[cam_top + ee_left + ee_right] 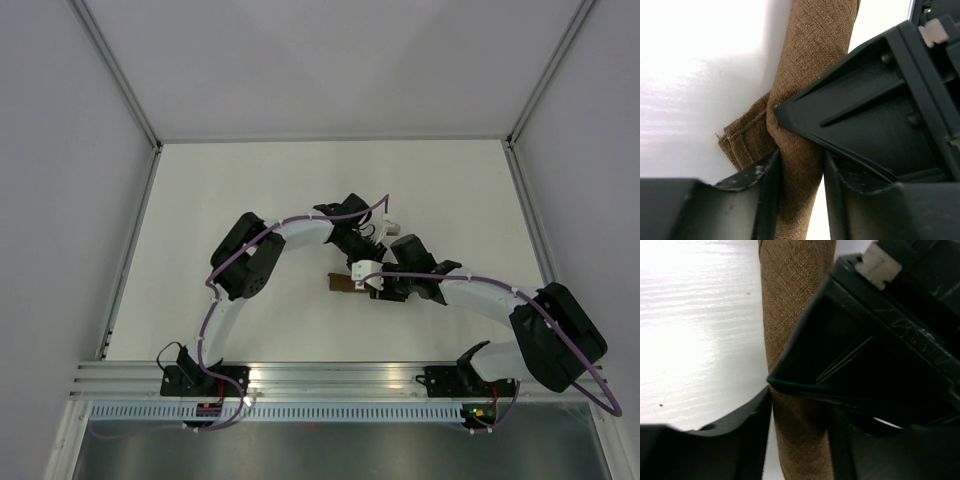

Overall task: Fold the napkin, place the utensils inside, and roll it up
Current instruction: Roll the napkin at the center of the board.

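Closest to the left wrist lens, the left gripper (801,157) straddles the napkin (810,60), which is rolled into a brown woven tube. We see both fingers pressed against the sides of the roll, so the jaws stand partly closed with the tube gripped between them. Just beyond those fingertips, one finger (865,115) of the right gripper (800,405) comes in from the right, its pointed tip resting on the roll. A flat hemmed end of the cloth sticks out from the tube on the left, lying on the white worktop (690,75). From the right wrist we get much the same. The right gripper's own fingers sit either side of the tube, which fills the gap and touches both, so this gripper also has hold of the napkin with its jaws partway closed. A finger of the left gripper crosses from the upper right with its tip on the roll just past them. From above, we find both grippers meeting about midway between the worktop's left and right edges, nearer the near edge than the far one. They cover most of the napkin, and only its left end pokes out from under them.
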Available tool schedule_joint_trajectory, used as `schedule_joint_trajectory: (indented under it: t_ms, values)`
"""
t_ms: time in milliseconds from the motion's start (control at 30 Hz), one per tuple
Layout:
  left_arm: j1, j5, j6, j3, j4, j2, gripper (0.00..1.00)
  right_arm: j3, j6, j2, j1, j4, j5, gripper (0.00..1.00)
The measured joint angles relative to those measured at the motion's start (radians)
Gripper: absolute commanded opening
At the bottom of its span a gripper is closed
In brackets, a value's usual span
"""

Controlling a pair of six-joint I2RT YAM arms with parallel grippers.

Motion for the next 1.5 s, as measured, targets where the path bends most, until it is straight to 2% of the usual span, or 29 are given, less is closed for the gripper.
schedule_joint_trajectory:
  t_ms: [100, 267, 533, 700, 900, 1033, 1167, 1333, 1500]
  values:
    - [0.007, 0.014, -0.005, 0.0, -0.012, 0.0, 0.52, 0.021, 0.006, 0.024, 0.001, -0.017, 0.009, 0.39]
    - [0.031, 0.021, -0.036, 0.0, -0.021, -0.002, 0.61, 0.07, 0.021, 0.057, 0.002, -0.067, 0.01, 0.36]
    - [0.082, -0.079, -0.123, 0.0, -0.014, -0.049, 0.6, 0.135, 0.073, 0.112, 0.003, -0.106, 0.01, 0.36]
    - [0.169, -0.248, -0.222, -0.009, 0.035, -0.141, 0.59, 0.196, 0.132, 0.173, 0.003, -0.141, 0.01, 0.36]
    - [0.276, -0.473, -0.389, -0.208, 0.143, -0.401, 0.57, 0.302, 0.229, 0.269, 0.002, -0.177, 0.009, 0.36]
    - [0.272, -0.585, -0.504, -0.398, 0.218, -0.587, 0.56, 0.4, 0.301, 0.355, 0.002, -0.201, 0.002, 0.36]
    - [0.26, -0.628, -0.612, -0.619, 0.313, -0.714, 0.56, 0.492, 0.381, 0.43, -0.002, -0.219, -0.01, 0.36]
    - [0.256, -0.663, -0.724, -0.787, 0.397, -0.728, 0.55, 0.609, 0.497, 0.524, -0.004, -0.234, -0.029, 0.36]
    - [0.246, -0.665, -0.802, -0.822, 0.505, -0.673, 0.54, 0.671, 0.588, 0.574, -0.004, -0.23, -0.043, 0.36]
